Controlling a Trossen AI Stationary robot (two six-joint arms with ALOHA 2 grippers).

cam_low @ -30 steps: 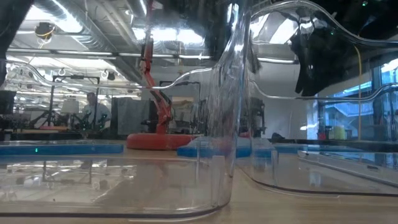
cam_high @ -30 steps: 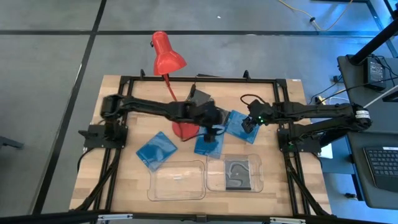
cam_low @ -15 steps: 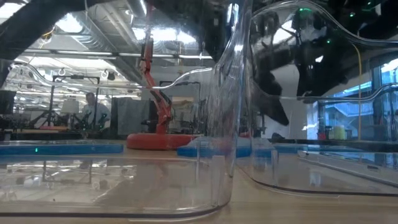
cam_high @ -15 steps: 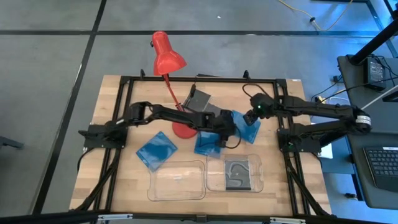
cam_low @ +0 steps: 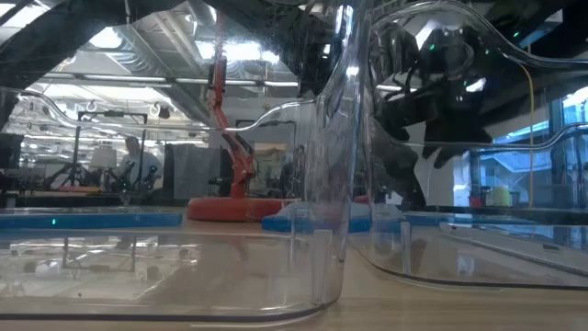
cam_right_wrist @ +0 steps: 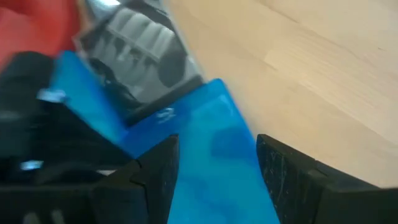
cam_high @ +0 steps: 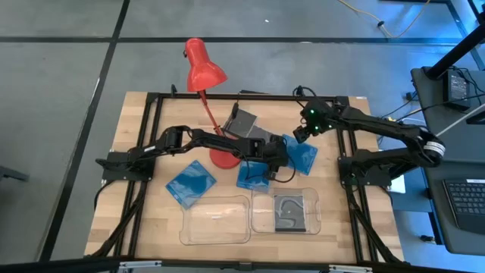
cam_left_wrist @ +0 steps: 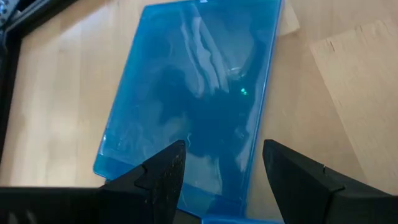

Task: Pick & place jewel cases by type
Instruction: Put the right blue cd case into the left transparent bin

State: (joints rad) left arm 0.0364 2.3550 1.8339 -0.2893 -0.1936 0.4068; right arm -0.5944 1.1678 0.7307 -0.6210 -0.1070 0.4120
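**Both arms over the blue cases beside the lamp**

The red lamp base (cam_high: 223, 158) sits just beside the left end effector (cam_high: 274, 161), a dark case (cam_high: 241, 121) beyond it. A blue jewel case (cam_left_wrist: 193, 106) lies directly ahead of its spread fingers (cam_left_wrist: 163, 174). The right end effector (cam_high: 301, 135), fingers spread and holding nothing, hovers apparently above another blue case (cam_right_wrist: 205, 162). Two clear trays (cam_high: 215, 221) lie nearer the surface's (cam_high: 151, 212) front.
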